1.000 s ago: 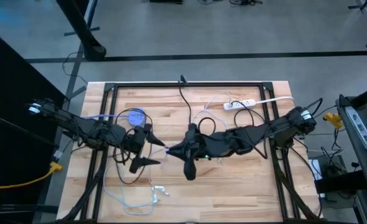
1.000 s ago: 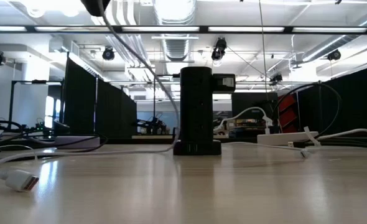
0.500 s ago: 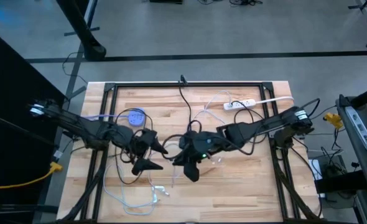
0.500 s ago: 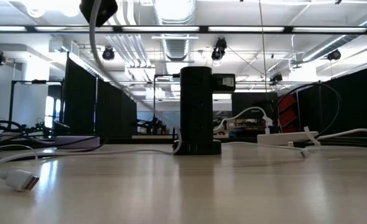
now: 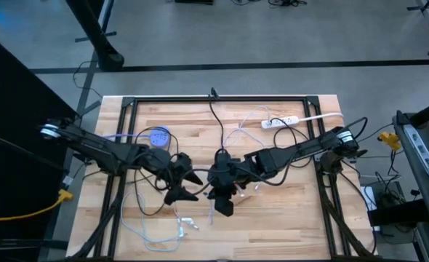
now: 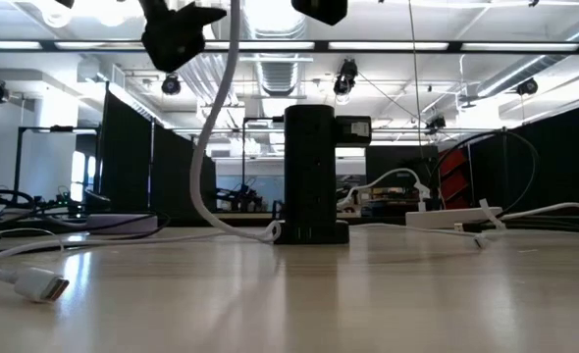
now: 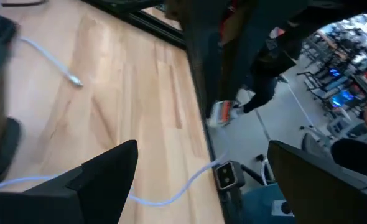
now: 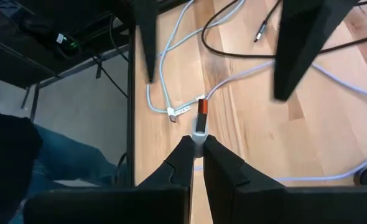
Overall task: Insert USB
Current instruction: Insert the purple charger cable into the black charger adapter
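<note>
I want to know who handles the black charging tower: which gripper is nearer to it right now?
Right. The right gripper, shut on a USB plug, hovers just beside the black charging tower. The left gripper, open, hangs farther off on the tower's left side.

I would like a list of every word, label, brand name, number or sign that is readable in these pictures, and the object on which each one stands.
No text can be read in any view.
White power strip at the table's far side: no print visible.
Round blue disc: pale marks, too small to read.
Black upright tower: no label visible.
White USB plug with orange tip, held in the right end effector: no marking visible.
</note>
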Controlling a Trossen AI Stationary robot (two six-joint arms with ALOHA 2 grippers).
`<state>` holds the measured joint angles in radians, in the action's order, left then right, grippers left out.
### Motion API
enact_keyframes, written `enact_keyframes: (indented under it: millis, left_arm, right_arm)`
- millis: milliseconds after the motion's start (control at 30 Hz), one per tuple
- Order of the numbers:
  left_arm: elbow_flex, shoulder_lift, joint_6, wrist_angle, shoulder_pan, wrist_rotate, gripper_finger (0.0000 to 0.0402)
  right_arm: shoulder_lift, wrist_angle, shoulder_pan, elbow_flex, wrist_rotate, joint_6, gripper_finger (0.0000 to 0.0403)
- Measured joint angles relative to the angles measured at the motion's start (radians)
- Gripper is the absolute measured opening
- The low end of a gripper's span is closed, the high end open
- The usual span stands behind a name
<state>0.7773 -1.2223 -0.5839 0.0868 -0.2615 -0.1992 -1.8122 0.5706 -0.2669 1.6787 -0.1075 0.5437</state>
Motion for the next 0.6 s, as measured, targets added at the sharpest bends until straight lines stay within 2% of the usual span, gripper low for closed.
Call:
enact_keyframes:
  millis: [267,600]
  left_arm:
    - [0.0,-0.053,0.046,0.112,0.002,0.001,0.0345]
    - [0.001,-0.098,0.048,0.166,0.002,0.044,0.0307]
  right_arm:
    - [-0.005,0.029,0.001,0.0,-0.005,-0.018,0.0009]
    - [-0.006,0.027,0.002,0.0,0.002,-0.02,0.0009]
